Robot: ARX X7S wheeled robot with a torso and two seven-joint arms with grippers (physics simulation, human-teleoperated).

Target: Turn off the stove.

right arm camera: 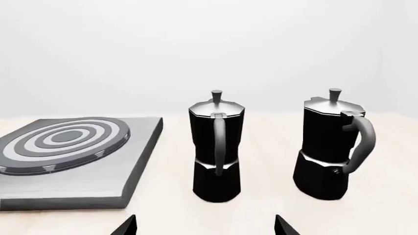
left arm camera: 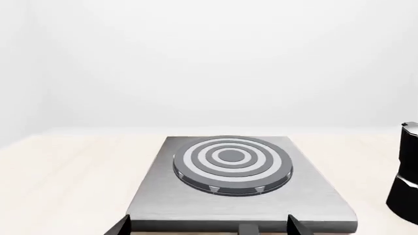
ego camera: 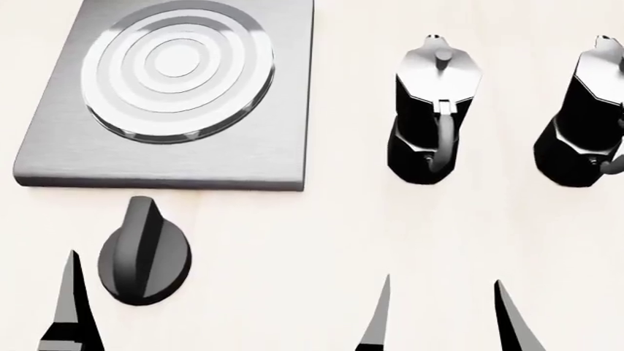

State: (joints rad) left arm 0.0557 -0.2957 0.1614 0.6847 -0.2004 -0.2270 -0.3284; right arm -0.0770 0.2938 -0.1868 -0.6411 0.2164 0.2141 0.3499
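The stove (ego camera: 283,110) is a flat grey metal plate with a round ringed burner (ego camera: 175,62) at the upper left of the head view. It also fills the middle of the left wrist view (left arm camera: 196,208). Its black ridged knob (ego camera: 145,252) stands on the table just in front of the plate. My left gripper (left arm camera: 207,227) is open, and the top of the knob (left arm camera: 248,229) shows between its fingers without touching them. One left finger (ego camera: 70,307) shows just left of the knob. My right gripper (ego camera: 443,318) hangs open and empty over bare table.
Two black moka pots with silver lids (ego camera: 434,110) (ego camera: 585,117) stand upright to the right of the stove, ahead of my right gripper (right arm camera: 205,226). The nearer pot (right arm camera: 217,147) is close to the plate's edge. The table top (ego camera: 292,241) is pale.
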